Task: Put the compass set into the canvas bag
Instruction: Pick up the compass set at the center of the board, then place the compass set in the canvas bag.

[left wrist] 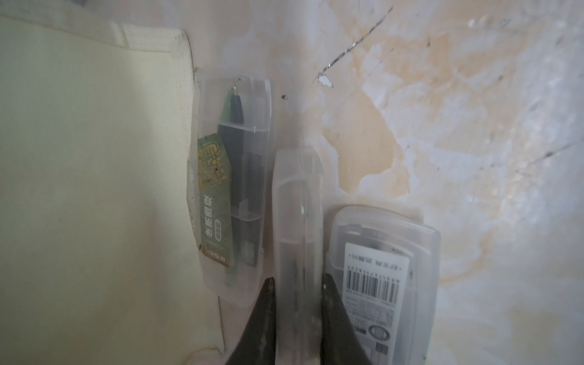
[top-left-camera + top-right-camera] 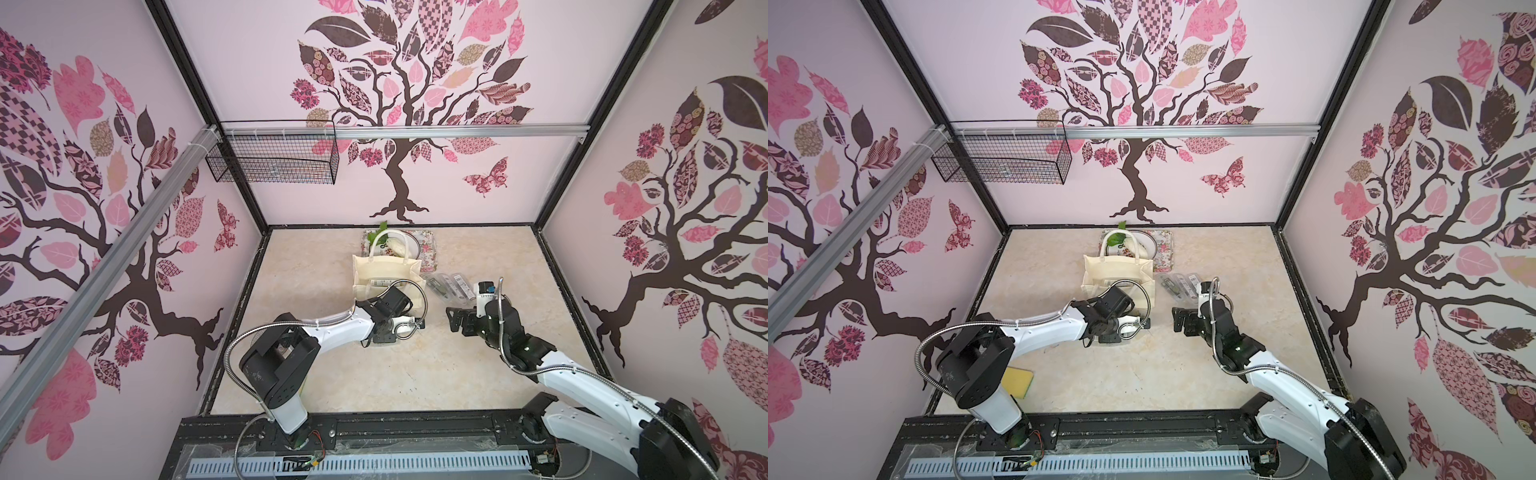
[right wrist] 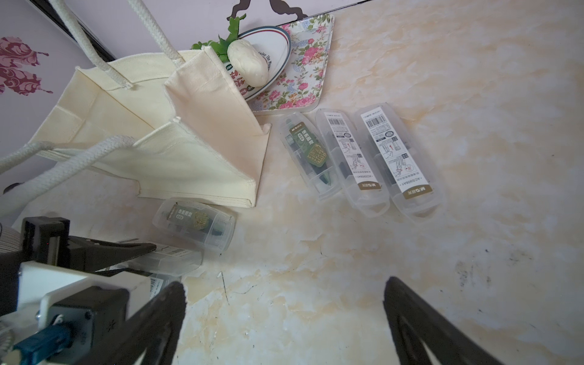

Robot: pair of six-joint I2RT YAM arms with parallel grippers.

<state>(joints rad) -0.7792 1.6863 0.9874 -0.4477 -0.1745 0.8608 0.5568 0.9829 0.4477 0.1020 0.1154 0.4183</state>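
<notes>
Three M&G compass sets (image 3: pixel 350 161), two labelled ACS908A1, left jaws gripping another set (image 1: pixel 297 221), right jaws released.

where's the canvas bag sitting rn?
In both top views the canvas bag stands mid-table toward the back, just in front of the floral tray, with three clear compass cases lying on its right.

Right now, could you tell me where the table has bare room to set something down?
Free: the near middle of the table, the stretch left of the bag, and the strip right of the three cases. Crowded: around the bag, tray behind, more cases in front.
</notes>
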